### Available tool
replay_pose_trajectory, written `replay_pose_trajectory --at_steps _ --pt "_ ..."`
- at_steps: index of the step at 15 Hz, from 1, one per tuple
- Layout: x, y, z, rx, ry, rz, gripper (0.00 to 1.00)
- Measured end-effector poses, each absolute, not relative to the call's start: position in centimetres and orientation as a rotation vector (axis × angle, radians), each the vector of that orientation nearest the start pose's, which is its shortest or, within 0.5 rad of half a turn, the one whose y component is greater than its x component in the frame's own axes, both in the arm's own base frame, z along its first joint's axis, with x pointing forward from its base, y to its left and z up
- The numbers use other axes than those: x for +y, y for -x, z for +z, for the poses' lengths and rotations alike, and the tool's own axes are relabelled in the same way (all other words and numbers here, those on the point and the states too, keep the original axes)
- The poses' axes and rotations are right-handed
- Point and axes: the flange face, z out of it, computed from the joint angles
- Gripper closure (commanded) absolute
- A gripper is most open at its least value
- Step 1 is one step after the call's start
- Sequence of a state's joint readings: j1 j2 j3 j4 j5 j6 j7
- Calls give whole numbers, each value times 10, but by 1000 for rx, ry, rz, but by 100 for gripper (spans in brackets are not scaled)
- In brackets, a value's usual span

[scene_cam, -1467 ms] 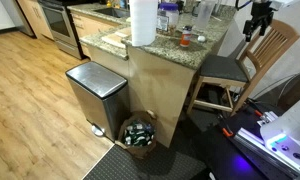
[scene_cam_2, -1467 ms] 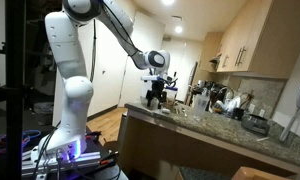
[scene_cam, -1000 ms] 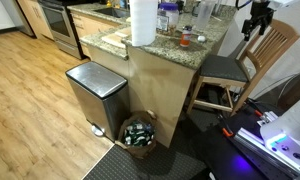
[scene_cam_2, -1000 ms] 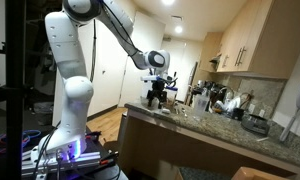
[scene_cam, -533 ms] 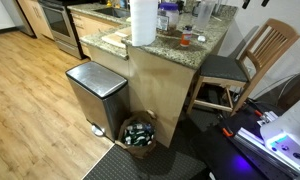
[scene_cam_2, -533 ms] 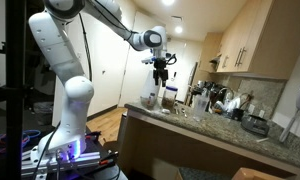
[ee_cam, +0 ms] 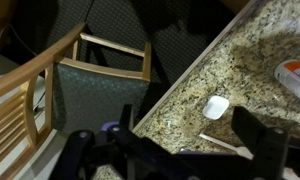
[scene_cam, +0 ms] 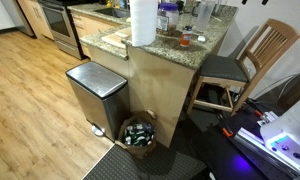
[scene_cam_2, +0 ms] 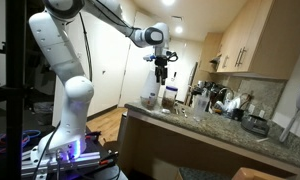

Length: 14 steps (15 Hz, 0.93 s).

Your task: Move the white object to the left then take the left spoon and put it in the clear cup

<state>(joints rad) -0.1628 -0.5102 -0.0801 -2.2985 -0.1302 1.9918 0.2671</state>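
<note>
Has lifted the claw (scene_cam_2: pixel 162 80) well upward since a second ago, clear of the wooden chair (ee_cam: pixel 50 90). Holds the jaws spread wide, gripping nothing. In the wrist view, finds the white object (ee_cam: pixel 216 107) on the granite desk (ee_cam: pixel 260 40), near its edge, ahead and right of the claw's middle, far below. Looks small, pale, roundish. Shows a thin spoon (ee_cam: pixel 226 146) just beside it.
</note>
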Motion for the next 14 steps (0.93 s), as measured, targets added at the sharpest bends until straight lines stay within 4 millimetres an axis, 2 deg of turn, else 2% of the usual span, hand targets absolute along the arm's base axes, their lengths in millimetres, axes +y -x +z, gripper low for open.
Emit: replay_pose_trajectory --at_steps 2,5,9,11,14 --pt "-129 -422 541 871 3019 -327 0" --pt "-146 -456 504 1066 2852 -347 0" --pt "-143 -493 461 1255 2627 -373 0" --pt "-139 -500 455 1278 2607 -364 0" --pt "-140 -501 458 1282 2602 -373 0"
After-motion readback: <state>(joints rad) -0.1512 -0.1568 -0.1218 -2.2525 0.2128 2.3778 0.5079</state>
